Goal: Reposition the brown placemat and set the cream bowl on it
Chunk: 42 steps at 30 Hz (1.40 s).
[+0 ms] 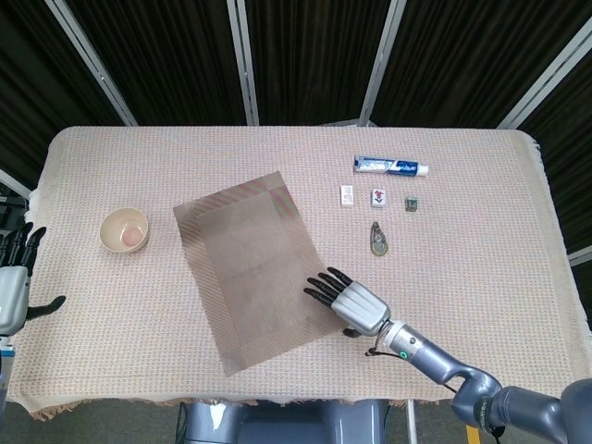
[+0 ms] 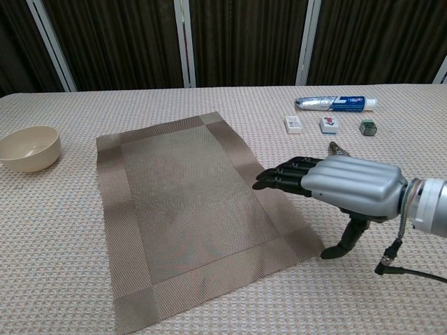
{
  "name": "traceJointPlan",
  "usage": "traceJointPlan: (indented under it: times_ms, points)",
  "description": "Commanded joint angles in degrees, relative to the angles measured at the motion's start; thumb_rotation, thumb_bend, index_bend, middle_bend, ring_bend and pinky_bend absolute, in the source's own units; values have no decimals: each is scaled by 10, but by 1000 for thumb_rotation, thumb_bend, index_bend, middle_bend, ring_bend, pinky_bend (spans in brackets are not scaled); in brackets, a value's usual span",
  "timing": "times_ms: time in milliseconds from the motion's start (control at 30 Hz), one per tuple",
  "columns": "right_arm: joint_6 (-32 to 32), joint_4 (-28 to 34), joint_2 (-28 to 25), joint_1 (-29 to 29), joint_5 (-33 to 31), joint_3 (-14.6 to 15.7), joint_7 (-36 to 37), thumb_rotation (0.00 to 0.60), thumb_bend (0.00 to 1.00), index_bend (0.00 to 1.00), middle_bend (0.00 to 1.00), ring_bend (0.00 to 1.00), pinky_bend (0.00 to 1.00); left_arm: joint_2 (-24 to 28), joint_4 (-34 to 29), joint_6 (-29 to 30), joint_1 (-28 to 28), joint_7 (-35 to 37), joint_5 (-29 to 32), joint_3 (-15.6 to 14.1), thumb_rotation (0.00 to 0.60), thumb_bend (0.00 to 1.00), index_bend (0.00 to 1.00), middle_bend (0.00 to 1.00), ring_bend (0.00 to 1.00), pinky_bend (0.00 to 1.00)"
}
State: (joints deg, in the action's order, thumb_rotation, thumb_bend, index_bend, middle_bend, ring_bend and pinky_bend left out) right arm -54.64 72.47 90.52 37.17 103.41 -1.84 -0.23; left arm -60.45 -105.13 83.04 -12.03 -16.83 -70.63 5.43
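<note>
The right hand [image 1: 350, 304] hovers flat over the lower-right corner of the brown placemat [image 1: 256, 266], fingers extended, holding nothing. The cream bowl [image 1: 124, 230] sits at left – apart from the mat – while the left hand [image 1: 13, 287] hangs splayed and empty at the left edge

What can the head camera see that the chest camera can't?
Only the head view shows the left hand, open at the table's left edge, and the whole table. Only the chest view shows the right hand's thumb pointing down beside the mat. Both show the bowl, mat, toothpaste and right hand, its fingers spread over the mat's corner.
</note>
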Motion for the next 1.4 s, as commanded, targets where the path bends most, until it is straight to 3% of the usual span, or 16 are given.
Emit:
traceJointPlan:
  times_ms: [33,567,1033,1200,1400]
  points:
    - [5,-6,6,4,-3,3,-7,600,0,0,0,0,0,-1,3,-3,-1,2,1,1,600,0,0,0,0,0]
    - [-14,-45,41,11,-12,18,-28,600,0,10,0,0,0,3,3,-11,2,20,2,7,600,0,0,0,0,0]
    - [-58,-80,68,21,-30,-3,-19,600,34,54,0,0,0,4,6,-22,2,32,-1,8,600,0,0,0,0,0]
    - [-60,-106,74,25,-19,12,-24,600,40,67,0,0,0,3,5,-21,3,32,-4,8,600,0,0,0,0,0]
    - [-84,-168,92,28,10,39,-25,600,137,97,0,0,0,2,5,-23,3,29,-6,8,600,0,0,0,0,0]
